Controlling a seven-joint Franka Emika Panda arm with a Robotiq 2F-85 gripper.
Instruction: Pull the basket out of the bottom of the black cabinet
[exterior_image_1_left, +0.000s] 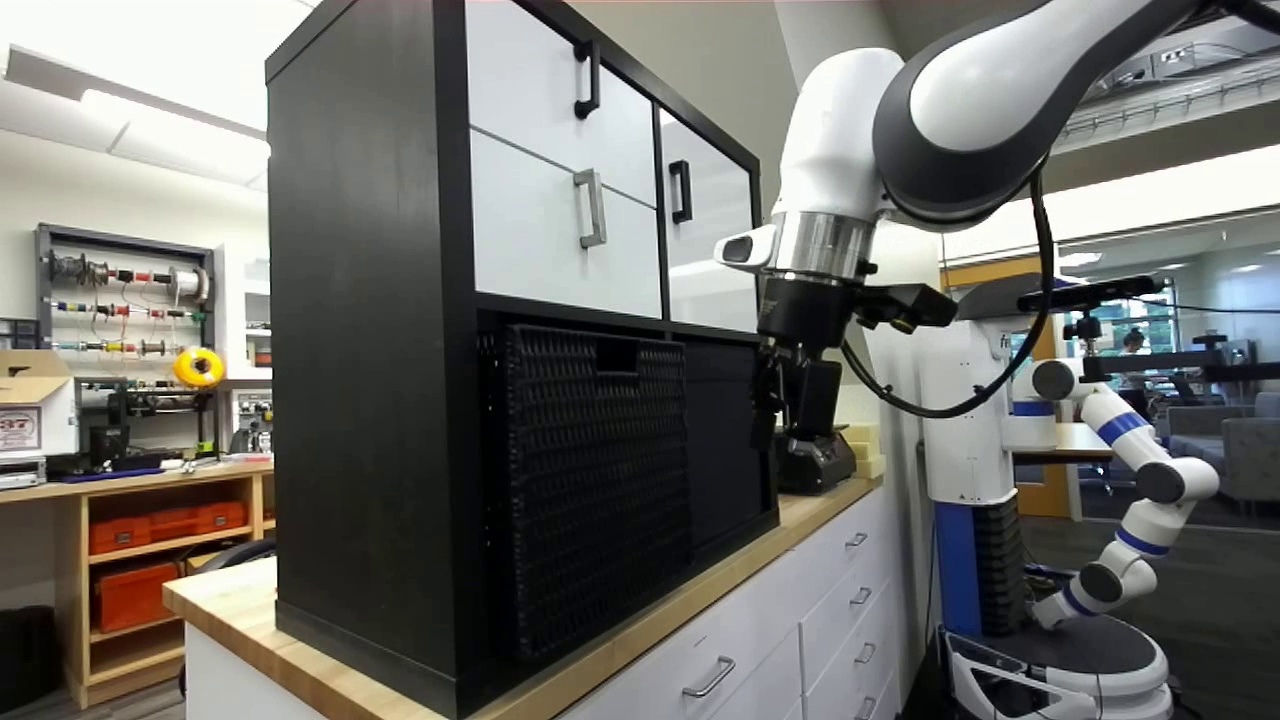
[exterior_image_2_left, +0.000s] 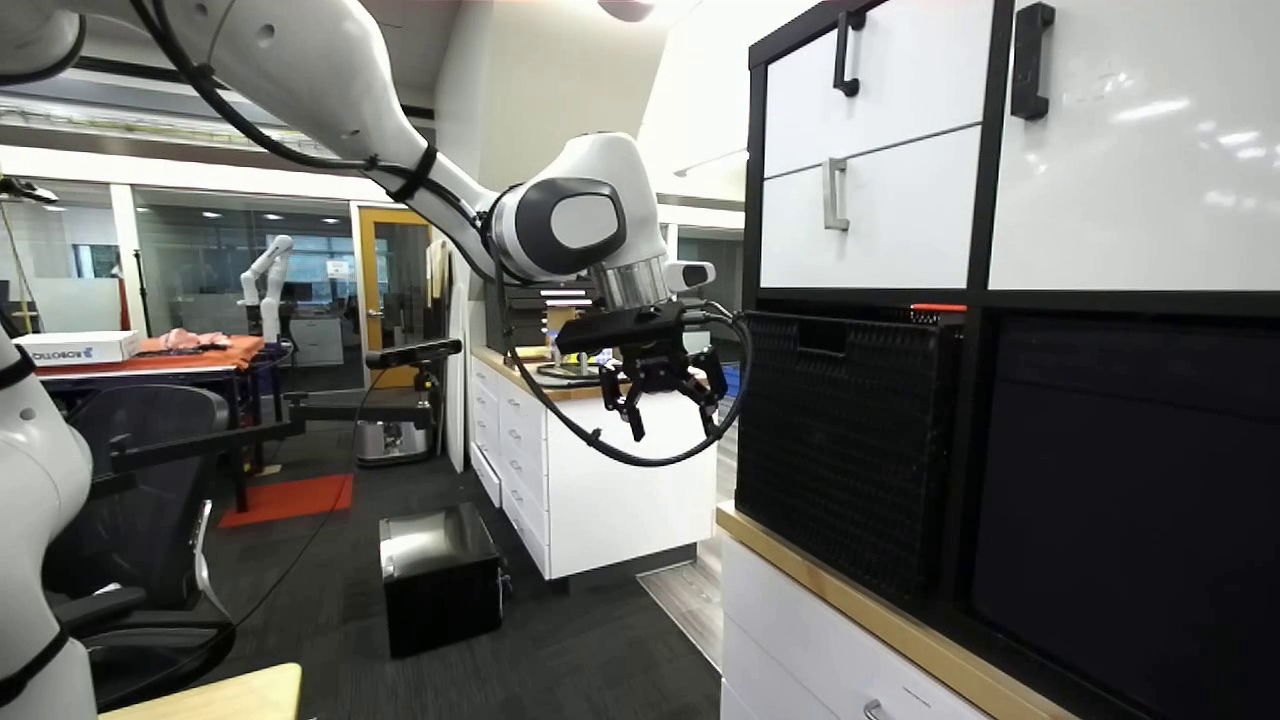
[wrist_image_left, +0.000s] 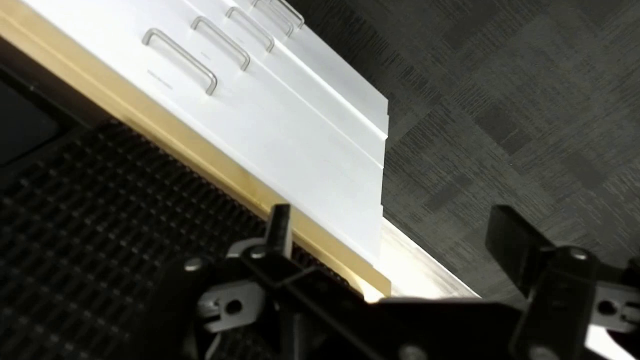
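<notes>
Gripper (exterior_image_2_left: 673, 422) hangs near a woven basket (exterior_image_1_left: 600, 480), clear of it, jaws spread wide and holding nothing. The basket sits low in a black cabinet (exterior_image_1_left: 360, 350) — its front appears to jut out slightly, so the pull looks partway done at best. Next, the gripper likely must reach the slot handle (exterior_image_1_left: 617, 356) and draw straight outward. A white box (exterior_image_2_left: 78, 348) reads "ROBOTIQ"; a label (exterior_image_1_left: 18, 430) on a carton (exterior_image_1_left: 42, 405) shows "37" — smaller print is illegible.
</notes>
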